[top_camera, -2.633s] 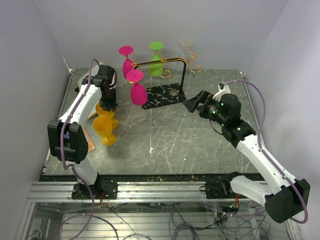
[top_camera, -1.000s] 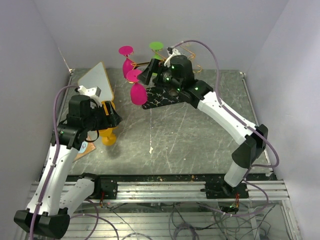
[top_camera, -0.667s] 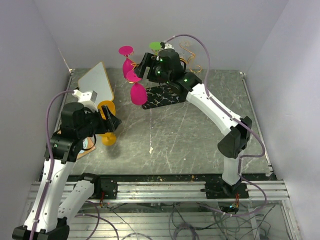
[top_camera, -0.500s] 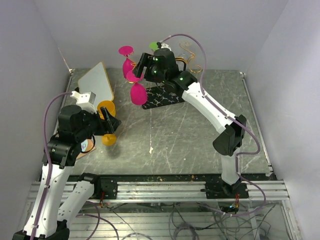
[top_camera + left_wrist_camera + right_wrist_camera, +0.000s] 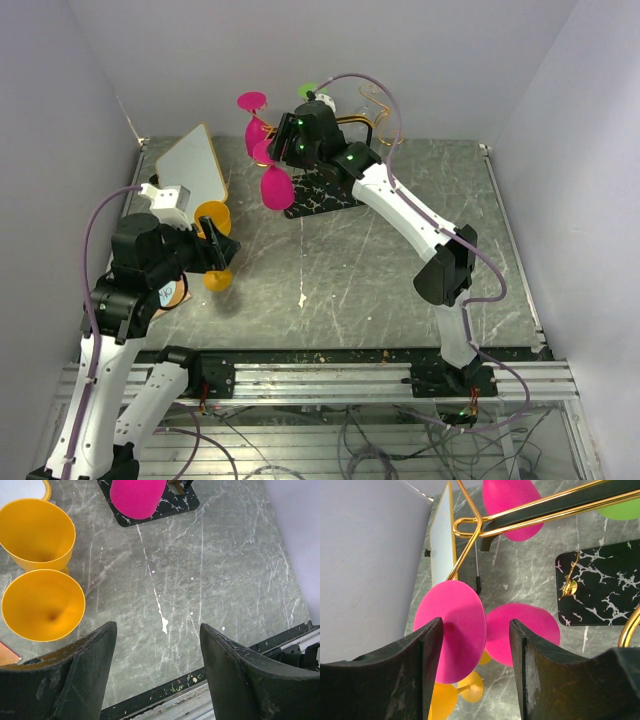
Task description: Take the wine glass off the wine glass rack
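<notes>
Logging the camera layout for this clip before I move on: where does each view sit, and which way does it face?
Top external: above and behind the bases, facing down at the table; left arm and right arm visible.
Left wrist: faces down at two orange glasses; left gripper open.
Right wrist: faces the pink wine glass hanging on the rack, right gripper framing its foot.
Shared: all show the marble base.

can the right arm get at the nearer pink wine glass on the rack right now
Probably yes: the right end effector is at the pink wine glass, open jaws either side of its foot, nothing between. Only the gold wire of the wine glass rack runs close above.
</notes>
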You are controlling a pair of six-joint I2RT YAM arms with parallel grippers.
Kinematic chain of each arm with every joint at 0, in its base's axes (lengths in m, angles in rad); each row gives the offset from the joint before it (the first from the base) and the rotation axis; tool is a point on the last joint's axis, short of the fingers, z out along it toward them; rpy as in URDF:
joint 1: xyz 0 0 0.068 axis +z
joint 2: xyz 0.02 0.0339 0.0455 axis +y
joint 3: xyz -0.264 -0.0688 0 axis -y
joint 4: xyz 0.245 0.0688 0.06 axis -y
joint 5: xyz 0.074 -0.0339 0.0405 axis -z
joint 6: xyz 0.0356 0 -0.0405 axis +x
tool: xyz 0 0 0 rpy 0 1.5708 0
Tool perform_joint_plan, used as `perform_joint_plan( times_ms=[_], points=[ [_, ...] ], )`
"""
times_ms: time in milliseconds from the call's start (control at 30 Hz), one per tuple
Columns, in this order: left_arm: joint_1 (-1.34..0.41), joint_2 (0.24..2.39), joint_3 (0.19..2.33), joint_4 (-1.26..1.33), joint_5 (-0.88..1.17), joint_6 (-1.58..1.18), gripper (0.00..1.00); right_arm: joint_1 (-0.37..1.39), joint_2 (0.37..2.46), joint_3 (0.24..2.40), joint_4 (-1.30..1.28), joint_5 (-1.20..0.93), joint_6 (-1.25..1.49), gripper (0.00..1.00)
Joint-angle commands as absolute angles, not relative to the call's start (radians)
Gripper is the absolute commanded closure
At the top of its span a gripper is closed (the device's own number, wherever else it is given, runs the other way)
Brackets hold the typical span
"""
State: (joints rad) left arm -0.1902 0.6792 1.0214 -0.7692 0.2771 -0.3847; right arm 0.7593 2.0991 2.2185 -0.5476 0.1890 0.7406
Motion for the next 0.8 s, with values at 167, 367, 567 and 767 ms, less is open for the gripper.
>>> perform_joint_plan(
  times_ms=[167,367,567,767],
  points=[
    [-0.184,0.667,1.069,-0.791,0.265,-0.35,0.22,0.765,2.114,2.249,-0.543,0.205,0.761,0.55],
    [-0.184,0.667,1.078,-0.798,0.264,-0.347,0.22,0.765,2.11,2.242,-0.54,0.216,0.76,0.68],
    [-0.184,0.668,1.084,-0.811,0.243,-0.339,0.22,0.764,2.086,2.211,-0.519,0.233,0.771,0.69],
    [-0.184,0.669,1.084,-0.806,0.242,-0.342,0.22,0.763,2.073,2.197,-0.504,0.236,0.785,0.77]
  ],
)
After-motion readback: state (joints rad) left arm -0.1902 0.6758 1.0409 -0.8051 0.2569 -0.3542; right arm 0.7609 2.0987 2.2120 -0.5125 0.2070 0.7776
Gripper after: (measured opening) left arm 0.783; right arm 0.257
